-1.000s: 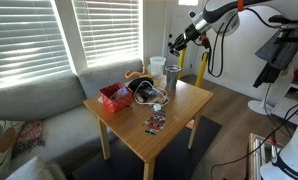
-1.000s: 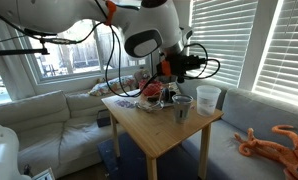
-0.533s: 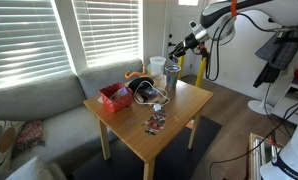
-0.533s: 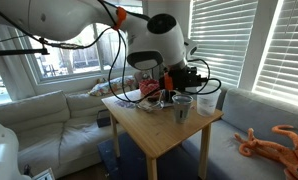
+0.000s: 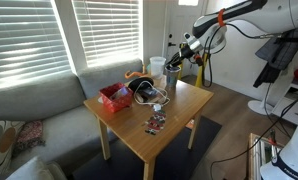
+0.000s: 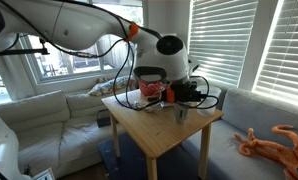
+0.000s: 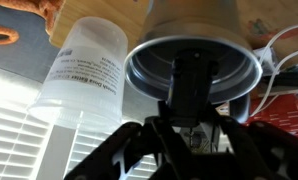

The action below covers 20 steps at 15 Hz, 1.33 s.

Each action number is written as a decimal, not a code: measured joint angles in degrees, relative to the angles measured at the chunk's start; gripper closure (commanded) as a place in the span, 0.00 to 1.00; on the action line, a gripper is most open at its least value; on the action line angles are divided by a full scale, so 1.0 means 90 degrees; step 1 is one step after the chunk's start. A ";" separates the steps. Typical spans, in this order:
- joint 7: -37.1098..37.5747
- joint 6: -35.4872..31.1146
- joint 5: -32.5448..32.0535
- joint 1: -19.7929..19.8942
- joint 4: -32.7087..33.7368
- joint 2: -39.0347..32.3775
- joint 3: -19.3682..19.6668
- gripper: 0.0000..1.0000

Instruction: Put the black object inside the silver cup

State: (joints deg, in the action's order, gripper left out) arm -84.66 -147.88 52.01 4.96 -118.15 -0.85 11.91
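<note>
Change: the gripper (image 5: 178,58) has come down from higher up, above the far right corner of the table (image 5: 184,105), and now sits right at the top of the silver cup (image 5: 172,74).
Jaws: closed in narrow on the black object (image 7: 192,80), which shows between the fingers in the wrist view. Not let go yet.
Black object: in the grip, hanging over the middle of the silver cup's open mouth. Can't tell whether its tip is below the rim.
Silver cup: upright at the far right of the table, just right of the white cup (image 5: 157,65), the two close together.
Blocked: in an exterior view the arm hides the top of the cup, so there is no depth check from there.
Meaning: carry and line-up look done. What's left is probably a short drop and opening the jaws.
Risk: the white cup is very close, and a sideways drift could nudge either cup.
</note>
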 measured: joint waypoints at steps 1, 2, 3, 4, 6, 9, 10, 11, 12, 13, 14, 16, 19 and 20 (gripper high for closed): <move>-0.0001 0.0004 0.0001 0.0003 0.0005 -0.0060 0.0000 0.38; -0.0001 0.0016 0.0002 0.0004 0.0011 -0.0108 0.0000 0.33; -0.0001 0.0028 0.0001 0.0005 0.0020 -0.0143 0.0000 0.34; -0.0001 0.0032 0.0001 0.0004 0.0026 -0.0161 0.0000 0.28; -0.0001 0.0036 0.0000 0.0003 0.0037 -0.0160 0.0000 0.25; -0.0004 0.0036 -0.0006 -0.0007 0.0063 -0.0100 -0.0009 0.38; -0.0007 0.0036 -0.0007 -0.0010 0.0063 -0.0053 -0.0017 0.42; -0.0012 0.0036 -0.0008 -0.0015 0.0061 0.0006 -0.0025 0.49; -0.0014 0.0036 -0.0015 -0.0021 0.0059 0.0069 -0.0033 0.39; -0.0014 0.0036 -0.0032 -0.0009 0.0052 0.0144 -0.0067 0.16; -0.0014 0.0036 -0.0059 -0.0002 0.0034 0.0221 -0.0106 0.14; 0.0091 0.0100 -0.0229 -0.0006 -0.0062 0.0412 -0.0205 0.04; 0.0896 0.0481 -0.1018 -0.0019 -0.0335 0.0845 -0.0396 0.00; 0.1310 0.0656 -0.1384 -0.0021 -0.0461 0.1038 -0.0464 0.00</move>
State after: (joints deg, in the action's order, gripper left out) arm -72.87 -141.97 39.55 4.77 -122.30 8.49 7.73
